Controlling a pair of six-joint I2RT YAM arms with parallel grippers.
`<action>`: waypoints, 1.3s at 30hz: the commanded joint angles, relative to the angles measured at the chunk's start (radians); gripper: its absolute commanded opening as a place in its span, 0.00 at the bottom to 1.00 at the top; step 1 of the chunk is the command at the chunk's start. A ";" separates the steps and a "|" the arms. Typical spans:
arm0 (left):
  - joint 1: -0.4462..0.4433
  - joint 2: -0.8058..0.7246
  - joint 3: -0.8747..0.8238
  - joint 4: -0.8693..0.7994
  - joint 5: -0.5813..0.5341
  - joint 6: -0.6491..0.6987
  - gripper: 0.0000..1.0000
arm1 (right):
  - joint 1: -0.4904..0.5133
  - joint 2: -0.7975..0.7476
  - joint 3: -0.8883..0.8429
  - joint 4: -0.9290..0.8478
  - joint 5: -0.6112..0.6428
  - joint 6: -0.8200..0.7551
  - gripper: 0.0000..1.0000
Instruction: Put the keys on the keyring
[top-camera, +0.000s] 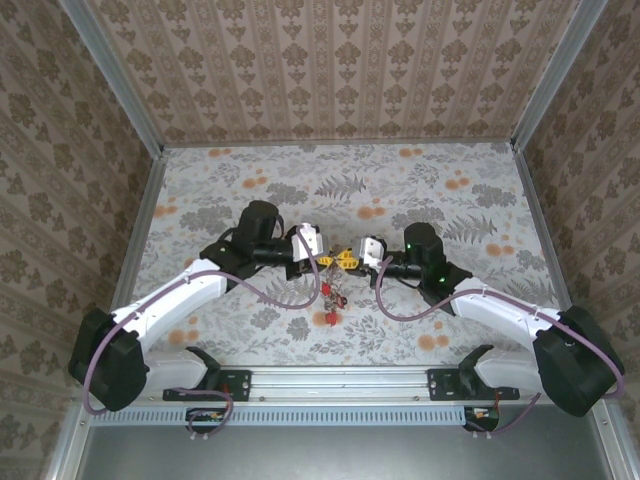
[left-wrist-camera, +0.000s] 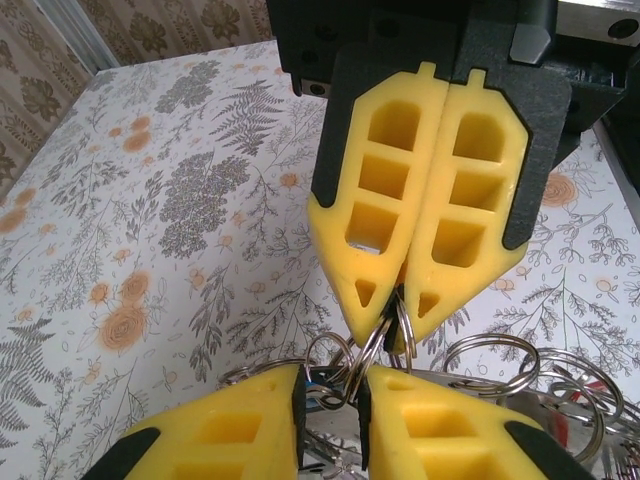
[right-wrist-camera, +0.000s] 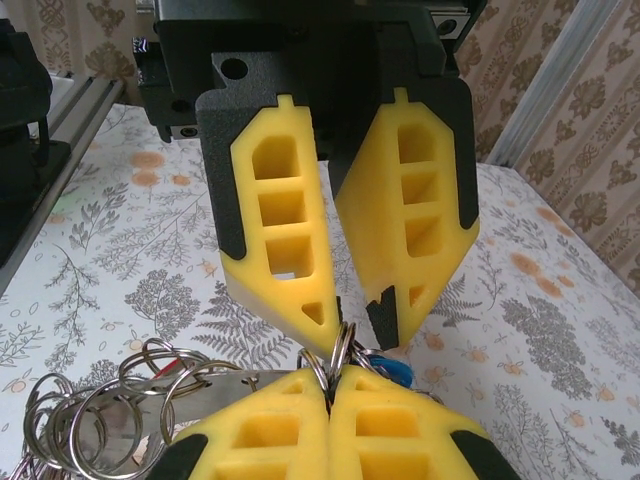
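At table centre, nearest the arm bases, the keys (top-camera: 330, 298) form one bunch. Its long axis runs from 12 to 6 o'clock in the overhead view, with two red heads toward the 6 o'clock end. Whether the bunch hangs free or rests on the cloth cannot be fixed from that height.

At the 12 o'clock end of the bunch sits the keyring (right-wrist-camera: 340, 350), a thin wire split ring standing on edge, caught in the right pincers only. The right gripper (right-wrist-camera: 330, 405) points in from 3 o'clock, jaws fully together on the ring's wire. The left gripper (left-wrist-camera: 330, 400) points in from 9 o'clock, jaws a narrow slit apart with wire in the slit; it does not yet grip the ring. The two sets of fingertips nearly touch. A cluster of further split rings (right-wrist-camera: 85, 430) fans out just beside them.

The tabletop (top-camera: 450, 200) carries a pale floral cloth with grey ferns and orange blooms. Beyond, at 12 o'clock, brown damask-papered walls (top-camera: 330, 70) enclose the table on three sides, with aluminium posts (top-camera: 545, 75) at the corners.
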 joint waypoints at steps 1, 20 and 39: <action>0.003 0.006 -0.002 0.034 0.004 -0.018 0.17 | 0.009 -0.018 0.032 0.062 -0.048 -0.014 0.00; -0.018 -0.050 0.026 -0.091 -0.170 0.077 0.00 | -0.004 -0.082 0.144 -0.515 -0.035 -0.325 0.27; -0.093 -0.017 0.101 -0.154 -0.222 0.101 0.00 | -0.016 0.063 0.323 -0.600 0.014 -0.163 0.23</action>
